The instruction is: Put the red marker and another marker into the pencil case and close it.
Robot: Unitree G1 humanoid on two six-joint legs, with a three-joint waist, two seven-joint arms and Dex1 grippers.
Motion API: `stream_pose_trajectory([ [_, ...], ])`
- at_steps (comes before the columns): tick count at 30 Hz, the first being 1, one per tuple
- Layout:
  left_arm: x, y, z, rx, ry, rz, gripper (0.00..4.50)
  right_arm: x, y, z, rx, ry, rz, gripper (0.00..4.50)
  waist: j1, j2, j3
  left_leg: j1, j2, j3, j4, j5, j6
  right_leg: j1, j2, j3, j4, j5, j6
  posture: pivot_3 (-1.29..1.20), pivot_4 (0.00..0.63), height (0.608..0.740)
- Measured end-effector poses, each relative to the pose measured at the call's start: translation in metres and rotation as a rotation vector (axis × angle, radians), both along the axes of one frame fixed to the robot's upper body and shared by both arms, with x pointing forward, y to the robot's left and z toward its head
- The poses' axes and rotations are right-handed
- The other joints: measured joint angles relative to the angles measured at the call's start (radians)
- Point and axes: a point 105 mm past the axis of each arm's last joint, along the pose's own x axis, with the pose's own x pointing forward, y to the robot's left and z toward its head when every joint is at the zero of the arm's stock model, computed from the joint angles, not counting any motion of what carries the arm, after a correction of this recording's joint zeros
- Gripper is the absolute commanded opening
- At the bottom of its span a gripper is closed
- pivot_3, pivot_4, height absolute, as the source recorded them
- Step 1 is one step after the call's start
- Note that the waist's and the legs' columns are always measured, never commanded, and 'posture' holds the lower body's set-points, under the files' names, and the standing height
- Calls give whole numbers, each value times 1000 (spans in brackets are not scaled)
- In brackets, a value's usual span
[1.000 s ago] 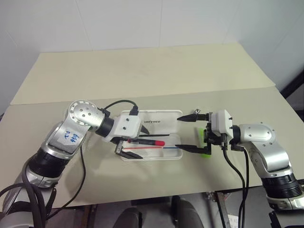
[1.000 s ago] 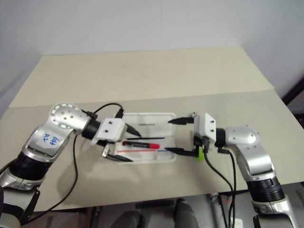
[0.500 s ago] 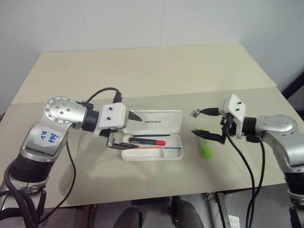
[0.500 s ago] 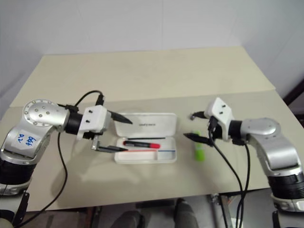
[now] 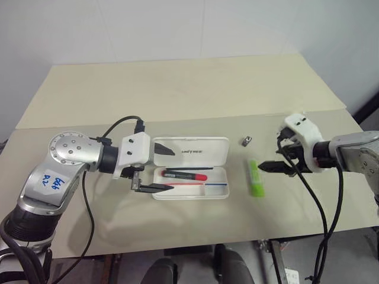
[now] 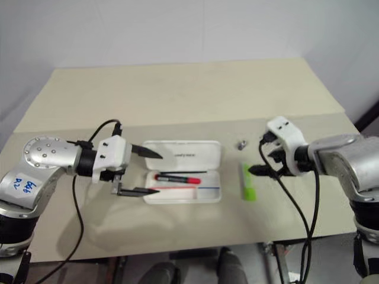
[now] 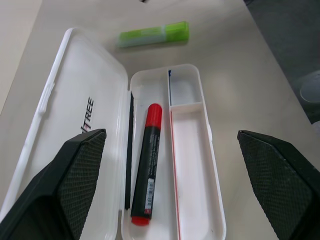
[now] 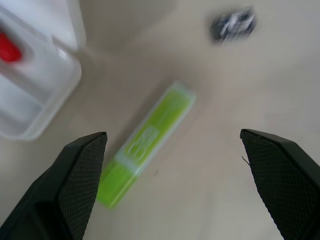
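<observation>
A: What takes up the most room?

B: The beige table (image 5: pixel 177 89); it runs from the white wall toward the camera, and everything else sits on its near half.

A: And next in size?

B: The pencil case (image 5: pixel 190 167), lying open near the middle; its lid (image 5: pixel 192 151) is folded flat on the far side with dark lettering on it, and the tray lies on the near side with a red line and a blue line along it.

A: Where are the arms?

B: The left gripper (image 5: pixel 163 170) hangs at the case's left end, its two black fingers spread wide, one over the lid's corner and one by the tray's near corner, holding nothing; the right gripper (image 5: pixel 278 160) is off to the right of the case, fingers also spread wide and empty, pointing toward the highlighter.

A: The markers?

B: The red marker (image 7: pixel 146 191) lies lengthwise inside the tray, beside the hinge, with a thin black pen (image 7: pixel 130 150) next to it; the other marker, a lime-green highlighter (image 5: pixel 255 177), lies on the table just right of the case, apart from both grippers.

A: Anything smaller?

B: A small grey metal bit (image 5: pixel 246 141) on the table, just beyond the highlighter's far end.
</observation>
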Motion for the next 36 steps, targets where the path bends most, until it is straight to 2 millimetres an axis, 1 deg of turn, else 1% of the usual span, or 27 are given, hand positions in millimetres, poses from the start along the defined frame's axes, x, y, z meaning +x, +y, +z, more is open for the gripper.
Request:
stream_pose_trajectory([
  [2, -3, -3, -3, -3, 1, -6, 4459, 2, 0, -5, -32, 38, -14, 4500, 1, 0, 0, 0, 0, 0, 0, 0, 1, 0, -1, 0, -1, 0, 0, 0, 150, 740],
  [4, -4, -3, -6, -6, 7, 1, 4459, 10, -2, -6, -29, 36, -65, 4500, 1, 0, 0, -1, 0, 0, 0, 0, 1, 0, 0, 0, -1, 0, 0, 0, 150, 740],
  [7, -7, -3, -8, -7, 8, 8, 4459, 18, -4, -16, -13, 57, -125, 4500, 1, 0, 0, -1, 0, 1, -1, -1, 0, -1, 0, -1, -2, 0, 0, 0, 150, 740],
  [10, -8, -2, -10, -7, 13, 18, 4459, 21, -2, -22, 9, 77, -153, 4500, 0, 0, 0, -1, 0, 1, -1, -1, 0, -1, 0, -1, -2, 0, 0, 0, 150, 740],
  [13, -9, -1, -13, -5, 27, 31, 4459, 25, 3, -24, 60, 96, -176, 4500, -1, 0, 0, -1, 0, 1, -1, -1, 0, -1, -1, -1, -2, 0, 0, 0, 150, 740],
  [18, -12, 0, -12, 2, 17, 41, 4459, 26, 4, -29, 94, 136, -223, 4500, 0, 0, 0, -1, 0, 1, -1, -1, 0, -1, 0, -1, -2, 0, 0, 0, 150, 740],
  [21, -12, 4, -18, 5, 36, 62, 4459, 21, 4, -27, 99, 151, -233, 4500, 0, 0, 0, -1, 0, 0, -1, -1, 0, -1, 0, -1, -2, 0, 0, 0, 150, 740],
  [24, -12, 4, -17, 3, 31, 67, 4459, 15, 3, -25, 88, 160, -239, 4500, 2, 0, 0, -2, 0, 0, -1, -1, 0, -1, 0, -2, -3, 0, 0, 0, 150, 740],
  [28, -11, 4, -17, 0, 28, 71, 4459, -3, 2, -38, -2, 256, -210, 4500, 1, 0, 0, -2, 0, 1, -2, -1, 1, 0, 0, -3, -4, 0, 0, 0, 150, 740],
  [31, -11, 3, -17, -2, 26, 71, 4459, -14, 12, -43, -2, 280, -185, 4500, 1, 0, 0, -2, 1, 1, -2, -1, 1, 0, 0, -3, -4, 0, 0, 0, 150, 740],
  [33, -11, 3, -16, -3, 26, 72, 4459, -18, 15, -46, 7, 285, -200, 4500, 1, 0, 0, -2, 1, 1, -2, -1, 1, 0, 0, -3, -4, 0, 0, 0, 150, 740],
  [36, -11, 3, -16, -3, 27, 73, 4459, -16, 19, -47, 27, 258, -235, 4500, 1, 0, 0, -1, 1, 2, -2, -1, 1, 0, 0, -3, -5, 0, 1, 0, 150, 740],
])
